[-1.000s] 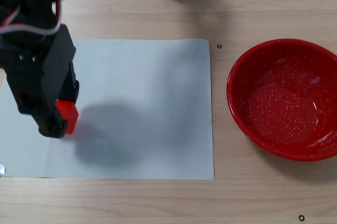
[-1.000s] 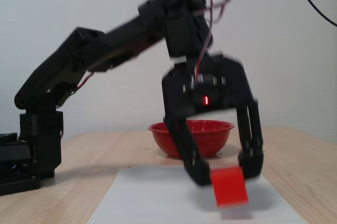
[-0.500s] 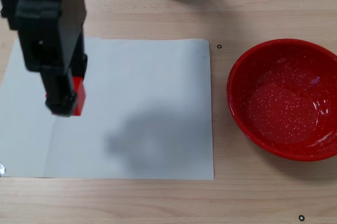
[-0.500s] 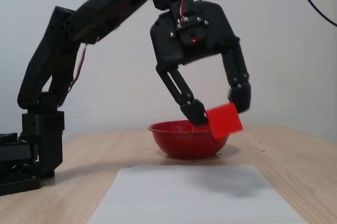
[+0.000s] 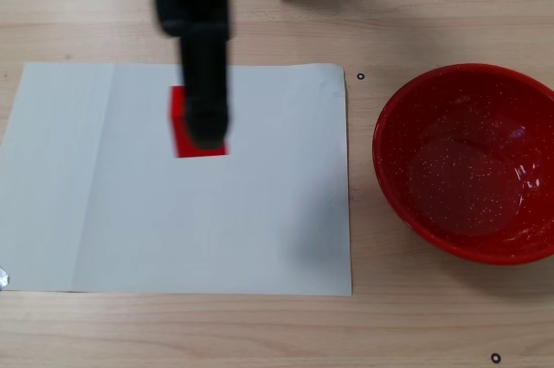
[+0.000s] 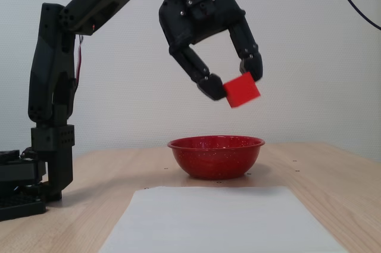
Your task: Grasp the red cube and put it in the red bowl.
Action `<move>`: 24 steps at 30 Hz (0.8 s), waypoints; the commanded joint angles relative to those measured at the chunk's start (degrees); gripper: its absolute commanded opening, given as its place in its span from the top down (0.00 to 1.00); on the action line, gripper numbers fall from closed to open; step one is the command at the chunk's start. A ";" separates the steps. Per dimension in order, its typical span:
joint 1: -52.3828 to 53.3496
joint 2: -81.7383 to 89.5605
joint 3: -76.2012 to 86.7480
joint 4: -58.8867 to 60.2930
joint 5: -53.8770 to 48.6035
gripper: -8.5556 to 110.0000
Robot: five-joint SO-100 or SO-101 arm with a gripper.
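Wooden table point(image 5: 415, 4), seen from above in 1 fixed view and from the side in the other. A white paper sheet point(image 5: 260, 212) lies flat on it, occupying the left and centre of the top-down view; in the side view the sheet point(image 6: 220, 220) lies in the foreground.

My arm point(image 6: 56, 86) rises from its base point(image 6: 21, 187) at the left of the side view and arches over to the right. From above, it enters at the top edge and hangs over the upper middle of the sheet.

The red bowl point(image 5: 433, 203) stands on bare wood to the right of the sheet in the top-down view, apart from the sheet's edge. In the side view the bowl point(image 6: 215, 156) sits beyond the sheet, its rim unobstructed.

My gripper point(image 6: 233, 83) is clamped on the red cube point(image 6: 241, 90), 1 finger on each side, and holds it tilted, high above the table. From above, the cube point(image 5: 177, 121) is partly covered by my gripper point(image 5: 206, 130) and lies over the sheet, well left of the bowl.

2 small black ring marks dot the wood: 1 point(image 5: 360, 76) near the sheet's upper right corner, 1 point(image 5: 495, 358) near the bottom right.
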 commanded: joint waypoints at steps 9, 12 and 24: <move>15.03 11.69 1.76 1.49 -5.36 0.93; 18.98 11.34 2.37 1.05 -6.86 0.93; 31.64 6.06 5.27 0.00 -13.89 0.93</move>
